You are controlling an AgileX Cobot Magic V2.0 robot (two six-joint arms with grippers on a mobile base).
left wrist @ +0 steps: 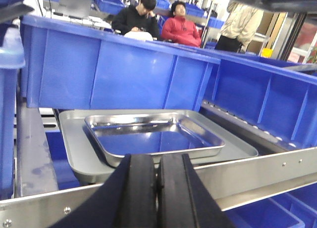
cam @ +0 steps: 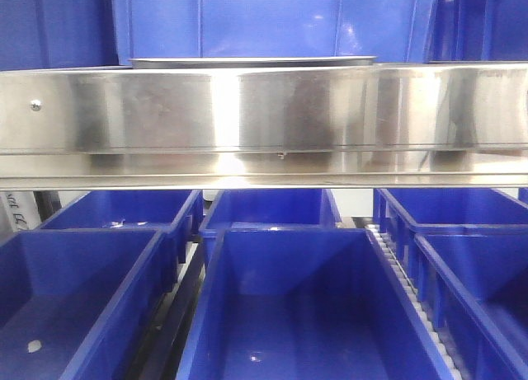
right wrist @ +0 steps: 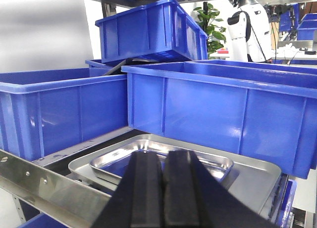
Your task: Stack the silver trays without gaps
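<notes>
Across my front view runs a long brushed-steel rail (cam: 264,120) with a screw near its left end, and below it lie rows of open blue bins (cam: 305,306), side by side. Above the rail only a thin silver edge of a tray (cam: 252,63) shows, with more blue bins behind it. From my left wrist I see a large blue bin (left wrist: 119,72) standing on the far side, and just in front of it the silver trays: a wide matte outer tray (left wrist: 74,154) lying flat, and inside it a smaller shiny tray (left wrist: 153,136), turned a little askew, so its rim does not line up with the outer one's. The same rail (left wrist: 257,171) crosses near me, below the trays. My left claw (left wrist: 157,188) is at the bottom of that view, its two black fingers pressed together with nothing between them, held on the near side of the trays and apart from them. From my right wrist the same pair of trays shows, the outer one (right wrist: 257,181) and the shiny inner one (right wrist: 148,156), in front of a big blue bin (right wrist: 218,114). My right claw (right wrist: 163,193) is likewise closed, fingers together and empty, on the near side of the trays.
</notes>
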